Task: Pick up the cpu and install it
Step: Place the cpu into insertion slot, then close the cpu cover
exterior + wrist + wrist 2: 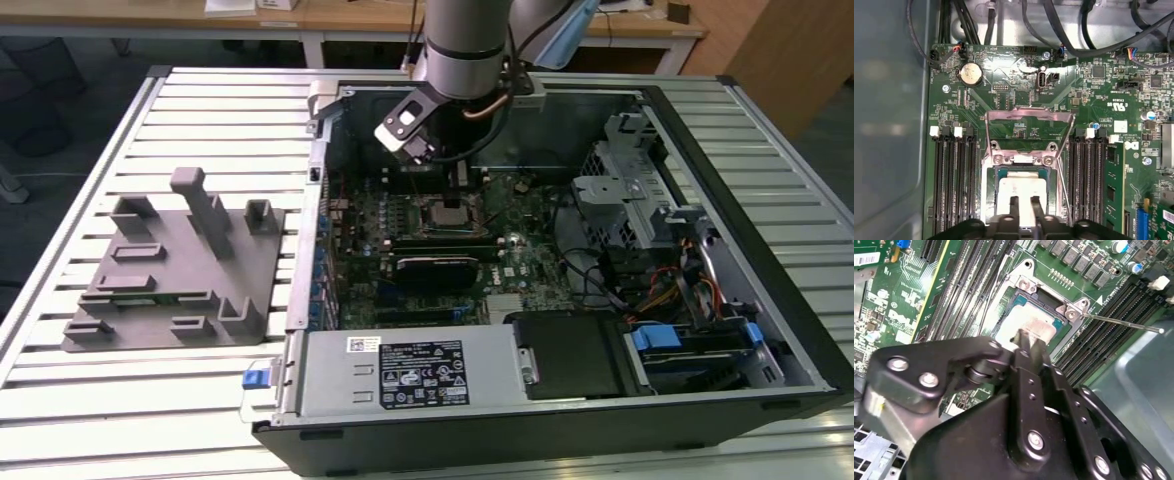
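One arm [467,40] in play, and one gripper [1024,201] on the end of it. Right under the gripper: one cpu [1021,186], one socket frame [1029,117]. Two screws [998,160] on that frame, just ahead of the gripper. Two banks of memory slots [951,175], one on each side of the gripper. One coin battery [970,74] further ahead. One computer case [781,330] around the gripper, and one grey tray [160,300] well away from it.
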Robot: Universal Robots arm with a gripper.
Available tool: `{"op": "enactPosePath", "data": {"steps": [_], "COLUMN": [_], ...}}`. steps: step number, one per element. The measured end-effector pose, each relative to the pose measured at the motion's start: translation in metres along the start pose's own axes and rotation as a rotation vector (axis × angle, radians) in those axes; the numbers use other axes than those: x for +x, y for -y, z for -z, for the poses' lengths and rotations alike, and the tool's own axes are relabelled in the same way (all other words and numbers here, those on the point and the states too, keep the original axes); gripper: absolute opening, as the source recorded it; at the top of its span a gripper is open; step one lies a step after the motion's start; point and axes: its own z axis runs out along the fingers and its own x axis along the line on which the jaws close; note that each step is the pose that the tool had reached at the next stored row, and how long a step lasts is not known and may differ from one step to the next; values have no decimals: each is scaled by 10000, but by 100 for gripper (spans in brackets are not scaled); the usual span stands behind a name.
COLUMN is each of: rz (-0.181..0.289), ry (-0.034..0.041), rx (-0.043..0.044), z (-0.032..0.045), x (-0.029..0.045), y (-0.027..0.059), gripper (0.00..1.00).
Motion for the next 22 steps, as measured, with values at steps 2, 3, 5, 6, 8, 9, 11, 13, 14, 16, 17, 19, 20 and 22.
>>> {"op": "enactPosePath", "data": {"steps": [2,3,5,6,8,9,11,13,14,16,17,19,20,22], "rz": [-1,-1,-1,0,0,0,2,0,0,0,0,0,0,0], "ry": [0,-1,-1,-1,-2,1,13,16,16,16,16,16,16,15], "rx": [7,9,15,17,19,18,20,21,20,21,22,24,24,25], "z": [20,29,45,51,61,61,63,68,70,81,87,101,111,134], "x": [-1,-1,-1,-1,-1,-1,-2,-2,-2,-2,-2,-3,-3,-3], "y": [0,-1,-1,-2,-2,-3,-3,-2,-2,-3,-3,-3,-3,-4], "gripper": [17,11,11,11,11,11,11,11,11,11,11,11,11,11]}}
